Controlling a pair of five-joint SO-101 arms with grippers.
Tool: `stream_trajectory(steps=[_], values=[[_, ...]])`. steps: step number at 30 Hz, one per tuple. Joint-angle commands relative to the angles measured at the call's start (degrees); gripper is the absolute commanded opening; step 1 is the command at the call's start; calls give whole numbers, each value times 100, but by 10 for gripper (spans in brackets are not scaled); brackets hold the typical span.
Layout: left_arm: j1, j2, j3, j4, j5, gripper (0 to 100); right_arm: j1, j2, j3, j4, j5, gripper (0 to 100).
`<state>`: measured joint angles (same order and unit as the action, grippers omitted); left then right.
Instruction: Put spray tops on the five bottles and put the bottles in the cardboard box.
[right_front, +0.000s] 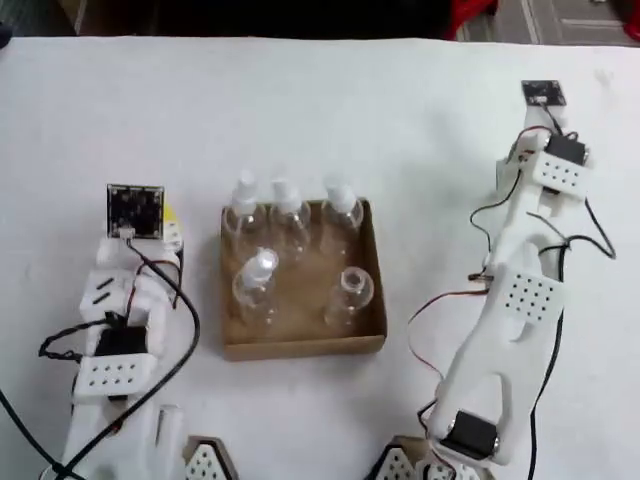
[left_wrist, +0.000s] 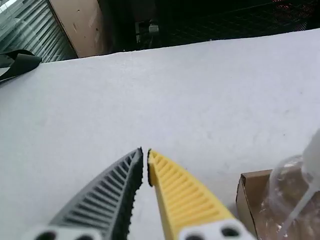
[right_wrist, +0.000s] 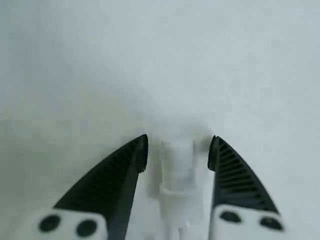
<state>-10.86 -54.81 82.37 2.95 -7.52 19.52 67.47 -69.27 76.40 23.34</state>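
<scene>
The right gripper (right_wrist: 178, 142) is apart, its two black fingers (right_wrist: 117, 187) on either side of a white spray top (right_wrist: 177, 175) that lies on the table (right_wrist: 160, 60). A gap shows on each side, so the top is not clamped. The right arm (right_front: 525, 290) lies well to the right of the box (right_front: 300, 346), with its gripper end past the box's back edge.

The left gripper (left_wrist: 145, 152) is together, its grey and yellow tips almost touching with nothing between them. It sits low over the table just left of the box, and a corner of the box shows near it.

All five bottles stand in the box. The three in the back row (right_front: 288, 215) wear spray tops, and so does the front-left bottle (right_front: 255, 285). The front-right bottle (right_front: 350, 292) has a bare, open neck.
</scene>
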Motion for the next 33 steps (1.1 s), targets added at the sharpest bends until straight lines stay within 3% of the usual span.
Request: stream_trajectory(steps=[1, 4, 9, 15, 22, 33], values=[[75, 4, -44, -158, -44, 24, 13, 286, -879, 127, 70, 176], [75, 4, -44, -158, -44, 24, 13, 391, -1160, 409, 70, 164], [75, 4, -44, -158, -44, 24, 48, 374, -1609, 699, 70, 9], [75, -4, -44, -158, -44, 24, -4, 303, -2716, 1684, 70, 15], [75, -4, -44, -158, -44, 24, -277, -1481, -2567, 2255, 0, 16], [75, -13, -44, -158, -44, 24, -303, -4207, -2488, 2281, -1618, 16]])
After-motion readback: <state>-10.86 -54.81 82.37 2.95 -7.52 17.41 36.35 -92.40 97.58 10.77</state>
